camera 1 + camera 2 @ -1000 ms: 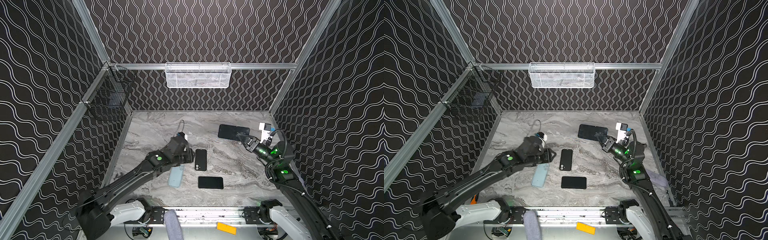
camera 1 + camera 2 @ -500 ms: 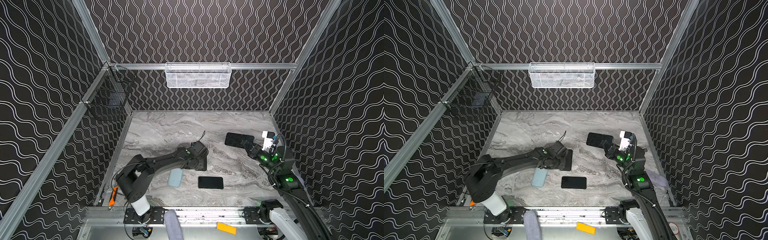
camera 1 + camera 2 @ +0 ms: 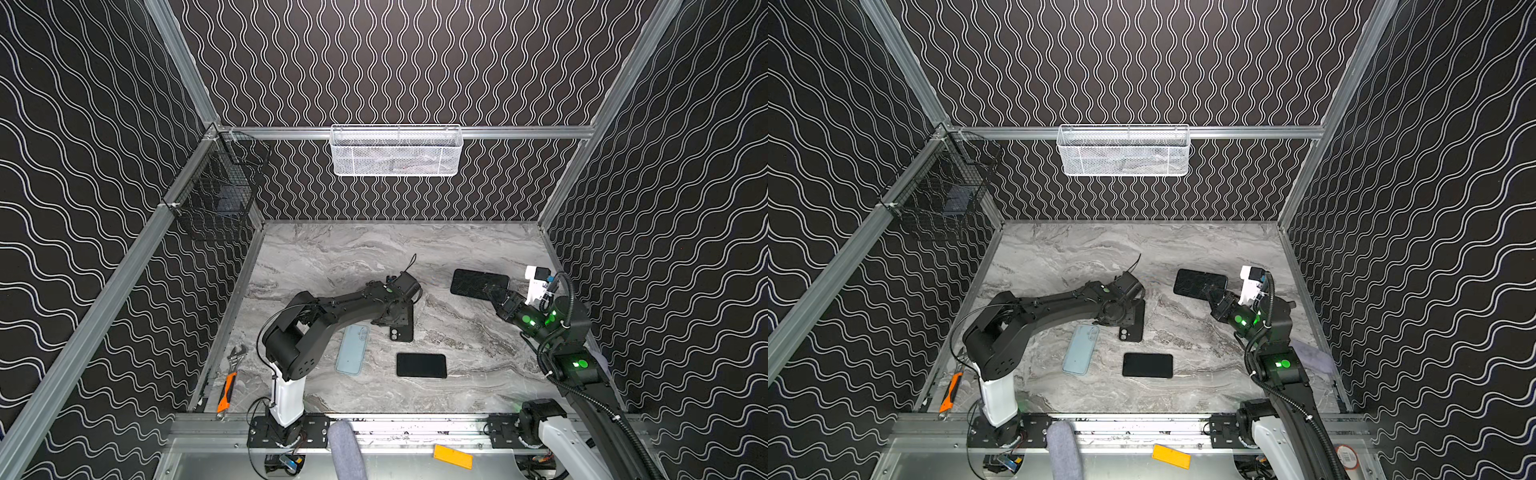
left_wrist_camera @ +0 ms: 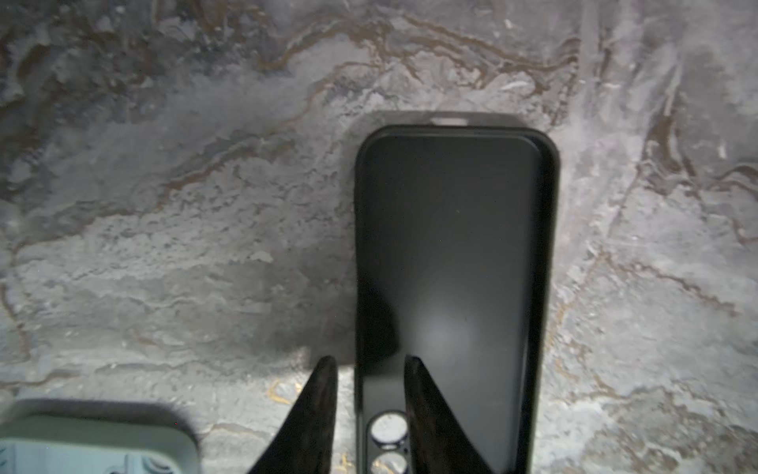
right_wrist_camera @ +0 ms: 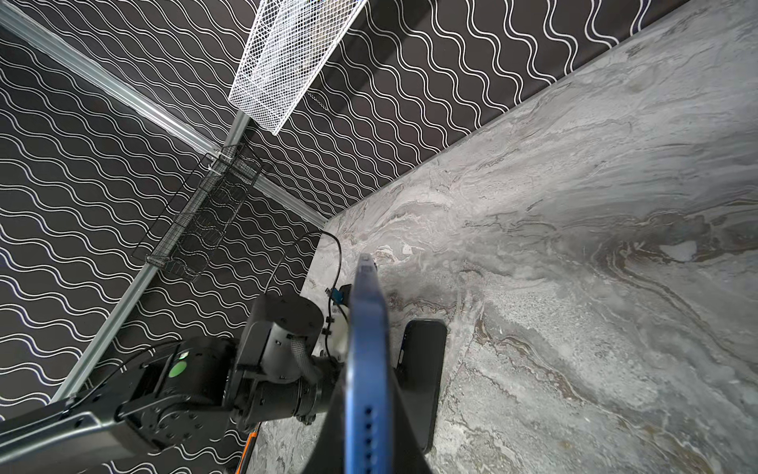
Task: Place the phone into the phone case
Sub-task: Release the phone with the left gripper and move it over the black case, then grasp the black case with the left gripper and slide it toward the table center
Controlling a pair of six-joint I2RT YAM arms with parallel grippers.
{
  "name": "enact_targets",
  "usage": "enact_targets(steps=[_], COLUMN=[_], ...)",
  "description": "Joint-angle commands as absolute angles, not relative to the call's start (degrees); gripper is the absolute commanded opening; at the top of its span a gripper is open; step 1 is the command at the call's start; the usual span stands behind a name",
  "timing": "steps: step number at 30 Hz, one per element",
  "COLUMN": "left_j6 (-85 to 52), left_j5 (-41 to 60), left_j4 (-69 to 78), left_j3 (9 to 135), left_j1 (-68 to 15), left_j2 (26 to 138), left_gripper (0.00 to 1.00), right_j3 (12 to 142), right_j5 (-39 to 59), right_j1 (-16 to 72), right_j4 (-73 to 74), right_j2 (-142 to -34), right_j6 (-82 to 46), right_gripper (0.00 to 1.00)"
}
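The black phone case (image 4: pixel 451 254) lies open side up near the table's middle, partly under my left wrist in both top views (image 3: pixel 402 330) (image 3: pixel 1133 330). My left gripper (image 4: pixel 369 361) is open and straddles the case's long side wall near the camera cutout, one finger outside and one inside, neither touching the wall. At the right, my right gripper (image 5: pixel 367 381) is shut on the blue phone (image 5: pixel 365 328), which it holds by one end above the table (image 3: pixel 480 284) (image 3: pixel 1200 284). The black case (image 5: pixel 424 369) lies beyond it in the right wrist view.
A light blue case (image 3: pixel 352 349) lies just left of the black case, and a black phone (image 3: pixel 421 365) lies flat in front of it. An orange-handled wrench (image 3: pixel 229 380) rests by the left wall. A white mesh basket (image 3: pixel 395 151) and a black wire basket (image 3: pixel 216 199) hang on the walls.
My left arm has folded low and its gripper has moved right, down onto the black case's edge. My right gripper has drawn the blue phone slightly right and toward the front.
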State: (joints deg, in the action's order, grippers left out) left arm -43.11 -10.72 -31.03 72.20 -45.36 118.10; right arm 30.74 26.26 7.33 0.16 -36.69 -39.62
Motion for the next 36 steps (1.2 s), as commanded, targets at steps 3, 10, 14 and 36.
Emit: enact_targets(steps=[3,10,14,36], left_j6=[-41.4,-40.4,-39.9,7.8], left_j5=[-13.1,-10.9,-10.9,-7.1], left_j4=[-31.0,-29.0,-28.9,-34.1], left_j3=[72.8,73.5,74.3,88.4], left_j1=[-45.2,-44.6,-44.2,-41.0], left_j2=[118.1,121.5,122.9,120.0], left_gripper=[0.33,0.18,0.10,0.00], right_j3=[30.5,30.9,31.5,34.0], right_j5=[27.2,28.2,28.2,25.4], right_j1=[7.2,7.2,7.0,6.0], right_j4=[2.9,4.0,3.3,-3.9], right_j2=[-36.8,-37.8,-37.9,-35.4], right_j6=[-39.5,-40.2,-39.7,-37.9], right_gripper=[0.00,0.00,0.00,0.00])
